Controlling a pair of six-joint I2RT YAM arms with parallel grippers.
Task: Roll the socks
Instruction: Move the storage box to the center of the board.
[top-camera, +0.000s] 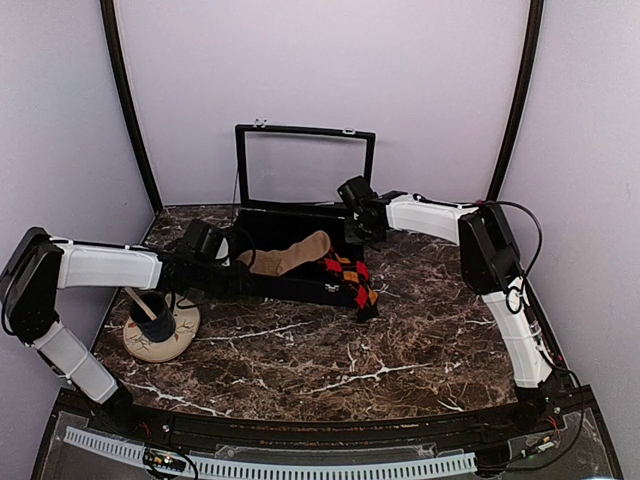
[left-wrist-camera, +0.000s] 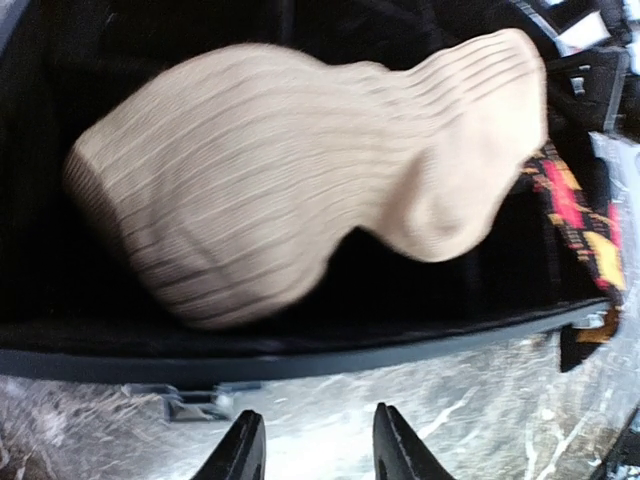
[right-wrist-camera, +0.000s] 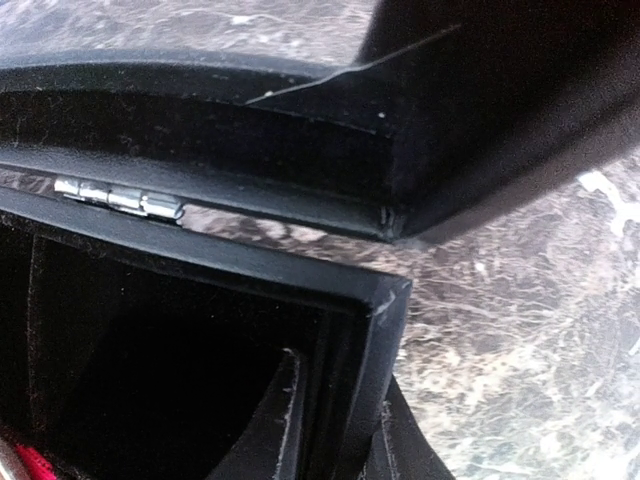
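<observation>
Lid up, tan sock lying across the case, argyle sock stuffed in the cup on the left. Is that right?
Not the last part. The argyle sock is not in the cup; it drapes over the front right edge of the case onto the table, as the top view shows. The lid is up and the tan sock lies across the case.

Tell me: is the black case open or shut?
Open. The lid stands upright behind the case, and the tan sock lies across its open top.
</observation>
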